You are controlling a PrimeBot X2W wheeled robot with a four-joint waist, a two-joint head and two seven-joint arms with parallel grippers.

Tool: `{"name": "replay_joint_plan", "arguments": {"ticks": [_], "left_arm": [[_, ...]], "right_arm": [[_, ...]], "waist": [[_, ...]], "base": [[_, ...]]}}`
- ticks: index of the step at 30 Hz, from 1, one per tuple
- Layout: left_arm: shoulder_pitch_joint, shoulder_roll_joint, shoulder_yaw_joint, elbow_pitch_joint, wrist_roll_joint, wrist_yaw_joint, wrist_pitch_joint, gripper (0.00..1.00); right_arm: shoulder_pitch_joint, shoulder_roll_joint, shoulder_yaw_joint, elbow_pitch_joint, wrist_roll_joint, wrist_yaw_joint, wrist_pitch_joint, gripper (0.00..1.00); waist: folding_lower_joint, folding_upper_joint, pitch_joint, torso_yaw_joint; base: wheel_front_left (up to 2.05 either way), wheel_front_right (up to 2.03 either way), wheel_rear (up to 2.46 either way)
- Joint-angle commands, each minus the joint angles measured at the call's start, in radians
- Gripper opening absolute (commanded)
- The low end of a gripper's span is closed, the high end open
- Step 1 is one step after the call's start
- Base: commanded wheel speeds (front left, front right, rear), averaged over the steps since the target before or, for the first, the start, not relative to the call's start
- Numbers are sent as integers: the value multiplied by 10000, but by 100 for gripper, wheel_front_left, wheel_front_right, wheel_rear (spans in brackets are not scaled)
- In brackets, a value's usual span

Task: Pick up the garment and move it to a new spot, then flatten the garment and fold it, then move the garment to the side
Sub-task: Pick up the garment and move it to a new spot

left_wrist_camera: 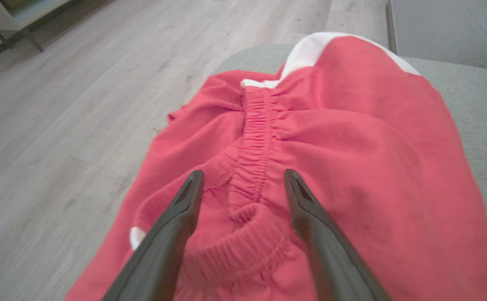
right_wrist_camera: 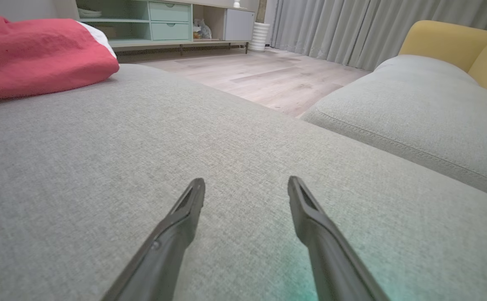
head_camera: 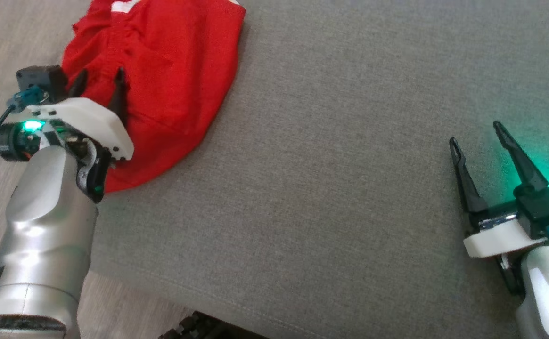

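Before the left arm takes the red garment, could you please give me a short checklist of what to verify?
1. Left gripper open: ok.
2. Waistband between the left gripper's fingers: ok, in the left wrist view.
3. Fingers touching garment: cannot tell.
4. Right gripper open, apart from garment: ok.
5. Garment wholly on sofa cushion: not ok, its left edge overhangs.
6. Bare cushion for a new spot: ok.

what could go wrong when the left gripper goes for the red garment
1. The open left gripper hovers over the bunched waistband. Closing there may catch only one layer, so the red garment could lift crumpled.
2. The garment lies at the edge of the cushion. A slip could drop it onto the floor.
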Motion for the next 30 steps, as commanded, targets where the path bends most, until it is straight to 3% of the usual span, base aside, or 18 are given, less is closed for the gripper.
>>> {"name": "replay_joint_plan", "arguments": {"ticks": [1,7,8,9,10,22,30], "left_arm": [[-429,661,-26,-306,-364,20,-73,100],[-435,1014,-1469,-330,-1751,18,34,100],[-453,1104,-1681,-333,-1887,17,-27,55],[-491,1190,-1850,-346,-2016,17,-155,19],[-544,1264,-2020,-375,-2126,17,-293,0],[-1689,2728,-3359,-1248,-2532,16,-1910,0],[-2652,3715,-3868,-3031,-2277,19,-1357,0]], "right_arm": [[-128,-134,186,-151,3,-7,-55,100],[-234,-204,96,-215,9,-7,-55,100],[-258,-202,70,-214,9,-7,-55,100],[-283,-194,37,-214,8,-7,-55,100],[-310,-185,19,-214,7,-7,-55,100],[-599,738,132,-16,151,-7,-55,100],[-619,1529,192,91,366,-7,-55,100]], "waist": [[0,0,224,-127],[0,0,520,-258],[0,0,549,-281],[0,0,571,-300],[0,0,591,-319],[0,0,-333,-1171],[0,0,-1365,-2649]], "base": [[0,0,0],[0,0,0],[0,0,0],[0,0,0],[0,0,0],[0,0,0],[0,0,0]]}}
